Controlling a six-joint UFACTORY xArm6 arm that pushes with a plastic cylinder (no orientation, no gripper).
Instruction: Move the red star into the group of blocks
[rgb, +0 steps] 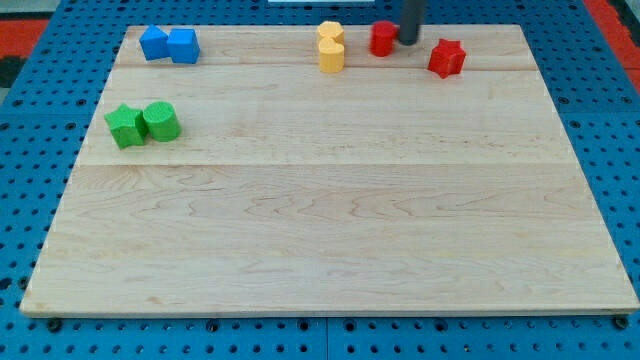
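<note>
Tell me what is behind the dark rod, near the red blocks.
My tip stands just right of the red cylinder, covering its right edge. The red star lies apart, further right. Whether the tip touches the cylinder cannot be told.

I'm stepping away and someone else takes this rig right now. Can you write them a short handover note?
My tip is at the view's top, right beside the red cylinder and left of the red star, touching neither that I can tell.
The red star sits apart, at the top right of the board.
The nearest group is the red cylinder with the two yellow blocks.
Done: nothing visible yet.
Left: get to the star's right side and push it left into that group.
</note>
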